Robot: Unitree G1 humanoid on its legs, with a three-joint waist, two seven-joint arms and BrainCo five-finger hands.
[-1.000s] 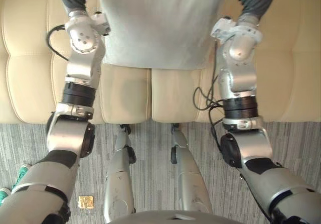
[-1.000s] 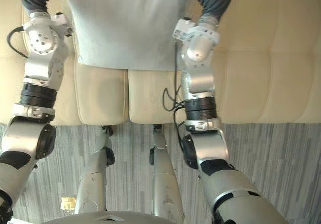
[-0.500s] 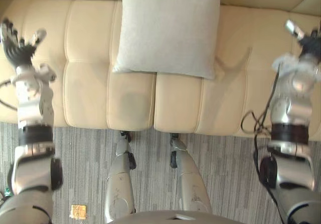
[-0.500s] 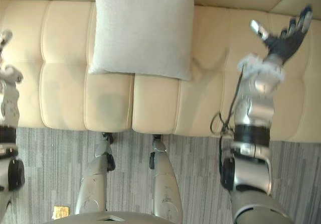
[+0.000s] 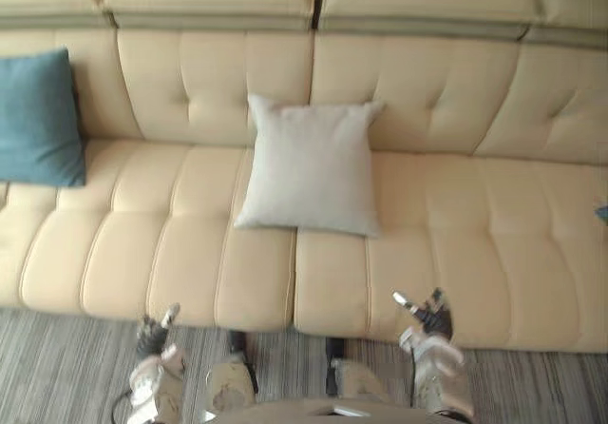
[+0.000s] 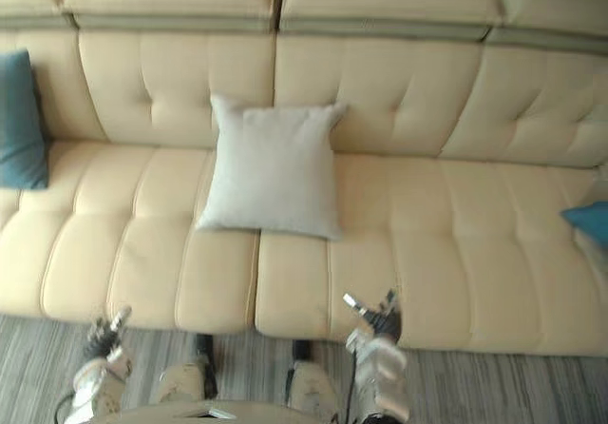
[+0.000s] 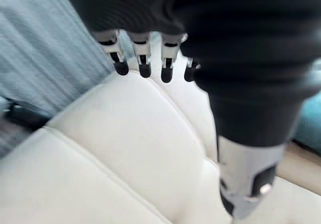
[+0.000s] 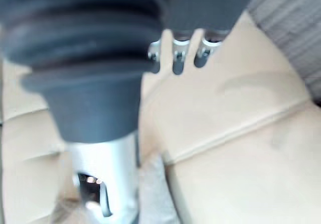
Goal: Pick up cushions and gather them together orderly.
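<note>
Pale grey square fabric cushion (image 5: pixel 311 165) propped mid-seat on cream tufted leather sofa (image 5: pixel 456 243); teal fabric cushion (image 5: pixel 36 120) at sofa's left end. Left hand (image 5: pixel 150 335), right hand (image 5: pixel 432 319) by sofa's front edge, fingers straight, empty. Likely light, soft: grasp opposite edges.

"What sort of place was it?"

"A sitting room, in a home or a lounge; I couldn't tell which."

"What showed that?"

"A long cream sofa (image 5: pixel 456 243) with a buttoned back and stitched seat panels ran across the whole view. Loose cushions sat on it: a pale grey cushion (image 5: pixel 311 167) leaning on the backrest at the middle, a teal cushion (image 5: pixel 36 120) at the left end, and the corner of a second teal cushion (image 6: pixel 591 222) far right. Grey striped carpet (image 5: pixel 66 367) lay in front."
</note>
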